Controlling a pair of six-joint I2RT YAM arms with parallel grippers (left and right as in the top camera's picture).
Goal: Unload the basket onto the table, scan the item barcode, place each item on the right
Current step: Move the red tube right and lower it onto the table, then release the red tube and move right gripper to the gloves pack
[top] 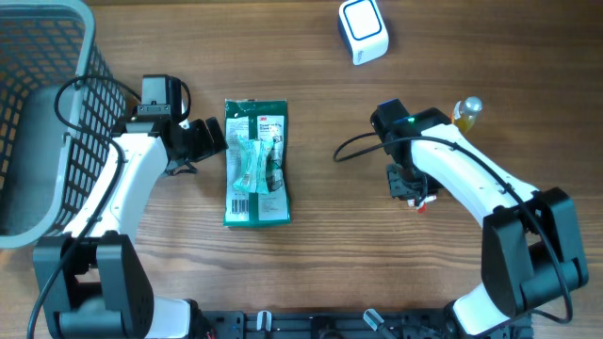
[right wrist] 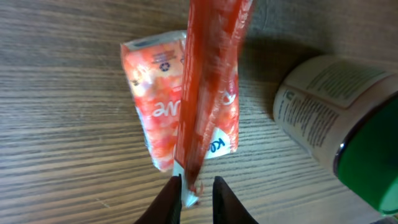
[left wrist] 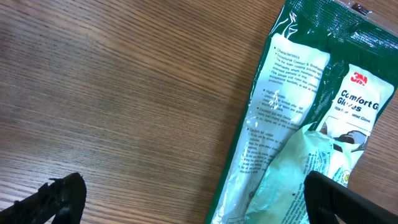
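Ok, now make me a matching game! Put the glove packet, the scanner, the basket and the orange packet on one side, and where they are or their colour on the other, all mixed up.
Things:
1. glove packet
2. scanner
3. basket
4. orange packet

Clues:
A. its edge sits between the fingers of the right gripper
B. white, at the far side
C. grey, at the left edge
D. lying flat in the middle, next to the left gripper

Pairs: 1-D, 2-B, 3-C, 4-A
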